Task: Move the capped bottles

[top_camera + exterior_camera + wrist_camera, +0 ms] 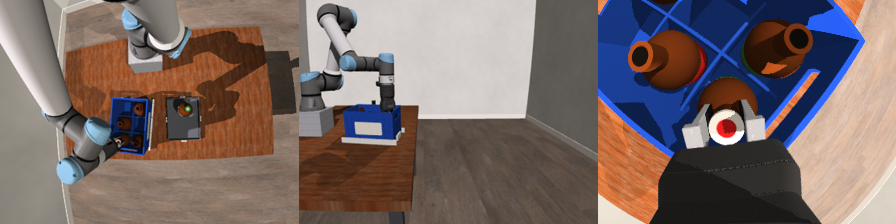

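Note:
The blue crate [133, 126] stands on the table left of the dark tray [183, 119]. My gripper [726, 112] reaches down into the crate's near left cell and is shut on the neck of a brown bottle with a red cap [726, 125]. It also shows in the top view [120, 141]. A brown bottle with a green cap [185, 109] stands upright on the tray. In the exterior view the gripper [386, 109] is sunk into the crate [372, 125].
The arm's grey base block [145, 63] stands behind the crate. The crate rests beside a low white strip [371, 140] close to the table's edge. The arm's elbow [82, 145] hangs over the table's left edge.

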Available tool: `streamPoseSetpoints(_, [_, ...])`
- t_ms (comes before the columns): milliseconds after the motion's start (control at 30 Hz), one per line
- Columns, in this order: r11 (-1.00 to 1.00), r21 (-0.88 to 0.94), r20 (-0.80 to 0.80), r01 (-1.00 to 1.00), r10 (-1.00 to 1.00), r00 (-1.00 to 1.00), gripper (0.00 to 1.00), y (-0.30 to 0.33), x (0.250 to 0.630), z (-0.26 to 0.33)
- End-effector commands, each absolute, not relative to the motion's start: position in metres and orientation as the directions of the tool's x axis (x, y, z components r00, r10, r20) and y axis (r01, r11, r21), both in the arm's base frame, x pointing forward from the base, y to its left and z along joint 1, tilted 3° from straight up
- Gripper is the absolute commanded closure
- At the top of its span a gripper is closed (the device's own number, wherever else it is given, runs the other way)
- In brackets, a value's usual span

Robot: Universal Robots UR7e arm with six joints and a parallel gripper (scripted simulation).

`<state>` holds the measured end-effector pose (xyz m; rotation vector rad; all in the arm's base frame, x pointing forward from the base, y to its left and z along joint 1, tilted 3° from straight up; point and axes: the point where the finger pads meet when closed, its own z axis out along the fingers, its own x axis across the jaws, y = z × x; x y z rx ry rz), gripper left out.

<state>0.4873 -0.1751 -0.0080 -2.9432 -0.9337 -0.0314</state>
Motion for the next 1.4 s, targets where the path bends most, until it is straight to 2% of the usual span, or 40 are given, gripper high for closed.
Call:
streamPoseSetpoints(0, [-0.816,-0.043,0.036,0.576,0.575,0.817,1.0,-0.175,0.488,-0.007])
streamPoseSetpoints(833, [-0.816,-0.043,0.036,0.577,0.575,0.817,1.0,-0.175,0.488,-0.007])
streamPoseSetpoints(1367, [-0.816,-0.044,0.036,0.576,0.575,0.817,1.0,-0.178,0.487,0.043])
